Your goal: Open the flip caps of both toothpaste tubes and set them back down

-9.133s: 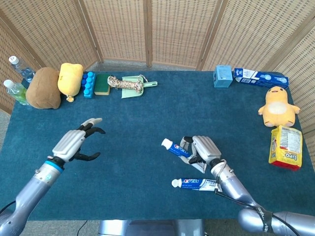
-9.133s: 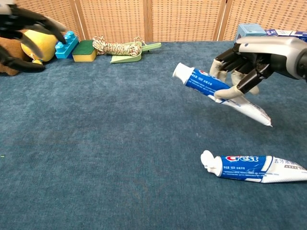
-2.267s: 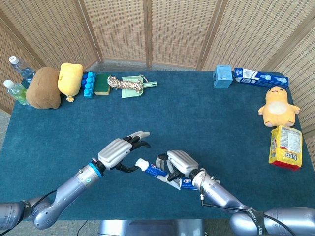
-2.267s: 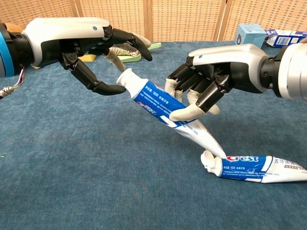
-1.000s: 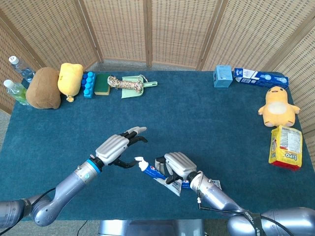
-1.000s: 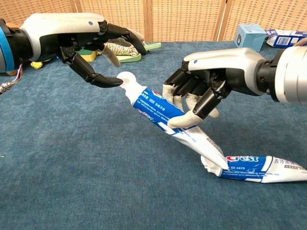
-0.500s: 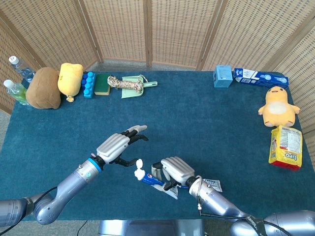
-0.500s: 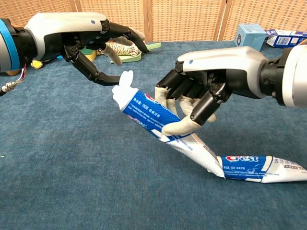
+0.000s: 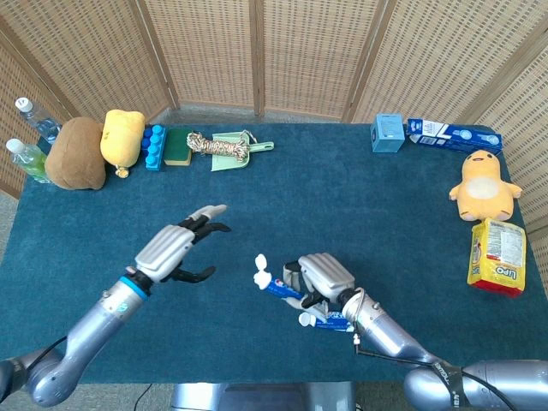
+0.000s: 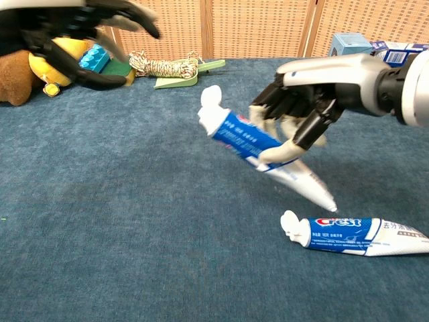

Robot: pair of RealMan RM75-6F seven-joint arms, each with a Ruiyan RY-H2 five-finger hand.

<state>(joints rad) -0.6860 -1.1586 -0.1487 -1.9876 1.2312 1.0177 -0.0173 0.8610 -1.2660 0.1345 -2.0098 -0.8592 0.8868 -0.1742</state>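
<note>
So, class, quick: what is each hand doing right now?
Left hand: open, holding nothing.
Right hand: holding a toothpaste tube.

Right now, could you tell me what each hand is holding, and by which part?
The right hand grips a toothpaste tube around its middle body, cap end free. The left hand holds nothing.

Along the table's (image 9: pixel 282 163) far edge at about eleven o'clock sit two clear bottles (image 9: pixel 27 137), a brown plush (image 9: pixel 75 152), a yellow plush (image 9: pixel 122 137), a blue building block (image 9: pixel 154 146), a green and yellow sponge (image 9: pixel 178 145) and a coil of rope (image 9: pixel 208 145) lying on a pale green dustpan (image 9: pixel 240 151). At one o'clock stand a light blue box (image 9: pixel 387 133) and, just beside it, a blue and white carton (image 9: pixel 454 135) lying flat. Toward three o'clock a yellow duck plush (image 9: pixel 484 185) sits near a yellow snack bag (image 9: pixel 497 255), with woven screens (image 9: pixel 257 51) behind the table.
</note>
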